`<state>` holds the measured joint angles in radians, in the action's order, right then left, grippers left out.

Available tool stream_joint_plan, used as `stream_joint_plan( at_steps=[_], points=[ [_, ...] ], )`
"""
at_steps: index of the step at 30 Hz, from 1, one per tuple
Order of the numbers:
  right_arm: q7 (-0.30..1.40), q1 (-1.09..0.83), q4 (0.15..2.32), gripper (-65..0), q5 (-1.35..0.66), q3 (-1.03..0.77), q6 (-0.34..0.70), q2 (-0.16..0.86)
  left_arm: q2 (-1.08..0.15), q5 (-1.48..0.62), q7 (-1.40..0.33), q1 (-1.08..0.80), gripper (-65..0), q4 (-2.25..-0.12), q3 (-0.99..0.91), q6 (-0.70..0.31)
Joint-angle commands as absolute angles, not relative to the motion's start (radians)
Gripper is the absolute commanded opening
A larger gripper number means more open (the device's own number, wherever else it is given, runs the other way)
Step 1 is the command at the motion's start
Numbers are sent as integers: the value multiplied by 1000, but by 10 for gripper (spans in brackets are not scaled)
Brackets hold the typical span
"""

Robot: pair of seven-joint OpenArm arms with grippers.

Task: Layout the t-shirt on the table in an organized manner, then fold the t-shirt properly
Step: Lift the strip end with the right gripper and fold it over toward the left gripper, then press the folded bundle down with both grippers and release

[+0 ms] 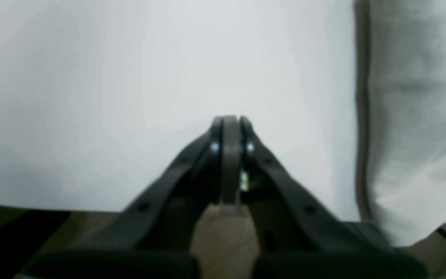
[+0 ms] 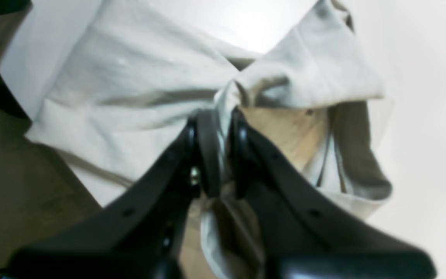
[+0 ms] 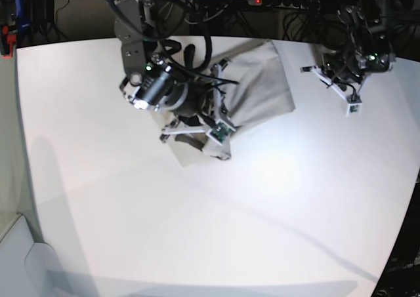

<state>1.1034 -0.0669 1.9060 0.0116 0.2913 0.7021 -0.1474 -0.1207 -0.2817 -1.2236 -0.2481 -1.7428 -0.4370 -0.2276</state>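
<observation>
my right gripper (image 2: 218,116) has its jaws pinching a bunched fold of the t-shirt (image 2: 130,89), lifting that part so the cloth drapes around them. the t-shirt lies crumpled at the far side of the white tabletop (image 3: 216,212), under my right arm. my left gripper (image 1: 230,121) hangs over bare tabletop with its jaws pressed together and nothing in them, the shirt's edge just off to one side.

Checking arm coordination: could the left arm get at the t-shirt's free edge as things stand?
Probably yes. The left pincer is shut and empty over bare table, with the t-shirt edge beside it and nothing between; the right pincer grips cloth elsewhere.
</observation>
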Motion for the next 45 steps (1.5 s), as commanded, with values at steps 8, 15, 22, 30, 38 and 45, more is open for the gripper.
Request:
stream_joint_plan(
  at_steps=[8,15,22,30,38,45],
  points=[
    [1081,-56,1920,-650,-5,332,698,-157,-93,-289,-1273,-202,-649,-1699,-295,-214],
    [1070,-62,1920,-650,-5,334,698,-157,-61,-289,-1239,-170,-649,-1612,-291,-214],
    [1070,-56,1920,-650,-7,446,698,-157,-35,-291,-1233,-142,-649,-1593,-291,-213],
    [1069,21,1916,-650,-7,509,698,-157,-35,-291,-1233,-145,-649,-1592,-289,-213],
    [1069,54,1834,-650,-116,515,698,-157,-39,-291,-1233,-151,-649,-1601,-289,-214],
    [1018,56,1778,-650,-145,516,698,-157,-42,-291,-1233,-153,-649,-1603,-289,-214]
  ],
)
